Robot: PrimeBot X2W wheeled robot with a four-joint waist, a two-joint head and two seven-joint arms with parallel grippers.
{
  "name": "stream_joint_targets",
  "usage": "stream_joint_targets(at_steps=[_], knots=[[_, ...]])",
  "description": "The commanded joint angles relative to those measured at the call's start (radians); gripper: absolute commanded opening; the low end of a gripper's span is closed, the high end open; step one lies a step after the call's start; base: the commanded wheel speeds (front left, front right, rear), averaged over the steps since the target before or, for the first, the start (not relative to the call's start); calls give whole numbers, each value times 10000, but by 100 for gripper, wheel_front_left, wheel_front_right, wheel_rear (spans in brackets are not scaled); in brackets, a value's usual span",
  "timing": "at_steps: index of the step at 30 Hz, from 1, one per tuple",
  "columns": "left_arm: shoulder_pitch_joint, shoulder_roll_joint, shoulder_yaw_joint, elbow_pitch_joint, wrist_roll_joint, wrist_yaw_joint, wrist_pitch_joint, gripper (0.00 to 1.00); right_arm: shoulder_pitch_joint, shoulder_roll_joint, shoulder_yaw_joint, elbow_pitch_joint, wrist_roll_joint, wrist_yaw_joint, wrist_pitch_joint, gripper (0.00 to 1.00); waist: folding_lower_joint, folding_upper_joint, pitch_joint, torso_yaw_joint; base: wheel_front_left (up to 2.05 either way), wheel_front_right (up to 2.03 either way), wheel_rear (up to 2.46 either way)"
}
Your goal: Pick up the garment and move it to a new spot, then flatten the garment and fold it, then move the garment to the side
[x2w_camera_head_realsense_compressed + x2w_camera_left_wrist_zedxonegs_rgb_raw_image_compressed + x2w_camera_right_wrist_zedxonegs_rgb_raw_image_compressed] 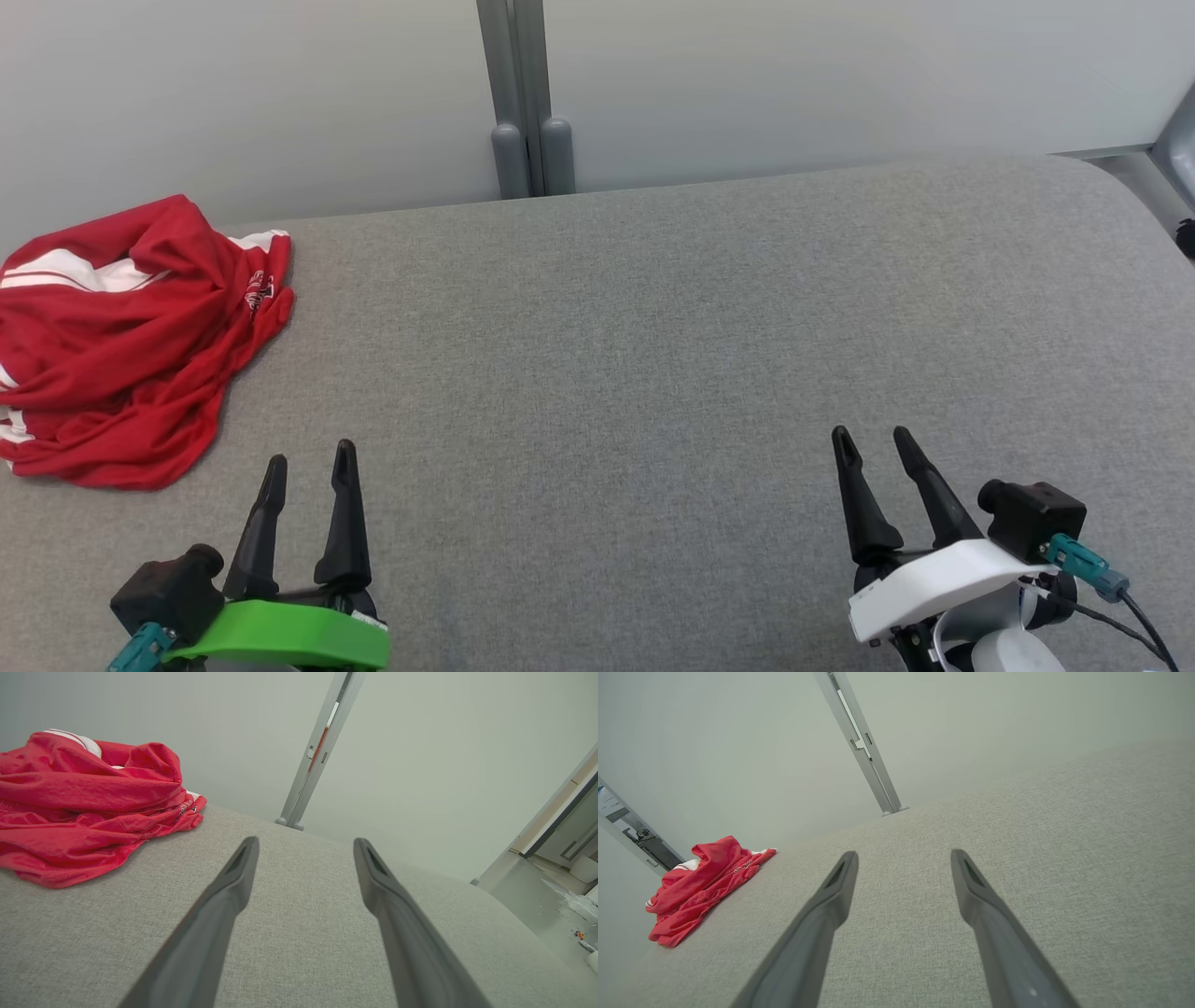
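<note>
The garment (131, 345) is a red top with white stripes, crumpled in a heap at the far left of the grey fabric surface (653, 355). It also lies at the left in the left wrist view (88, 807) and small at the far left in the right wrist view (705, 882). My left gripper (310, 459) stands open at the lower left, a little right of and nearer than the heap, not touching it. At the lower right my right gripper (874, 441) is open, far from the garment. Both hold nothing.
A pale wall runs behind the surface, with a grey metal post (527, 112) at the back middle. The surface's far right corner is rounded (1111, 177), with floor beyond it (546, 900).
</note>
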Motion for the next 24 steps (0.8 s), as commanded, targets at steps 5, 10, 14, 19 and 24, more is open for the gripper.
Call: stream_joint_targets(at_steps=[5, 10, 14, 19, 24], knots=[[80, 87, -34, -181, 661, -62, -189, 100, 39, -51, 130, -144, -623, 5, -200, 100, 0, 0, -8, -31, 0, 0, 0], [173, 93, 1, -208, 1053, -63, -292, 100, 75, -56, 201, -173, -1058, 4, -304, 100, 0, 0, -28, -51, 0, 0, 0], [205, 95, 38, -143, 1380, 21, -382, 100, 108, -58, 188, -186, -1379, 4, -390, 100, 0, 0, -44, -62, 0, 0, 0], [245, 101, 12, -69, 1832, 138, -486, 100, 131, -56, 68, -153, -1774, 5, -486, 100, 0, 0, -61, -79, 0, 0, 0], [272, 102, -2, -99, 2208, 252, -585, 100, 142, -60, 40, -182, -2169, 5, -585, 100, 0, 0, -62, -107, 0, 0, 0]])
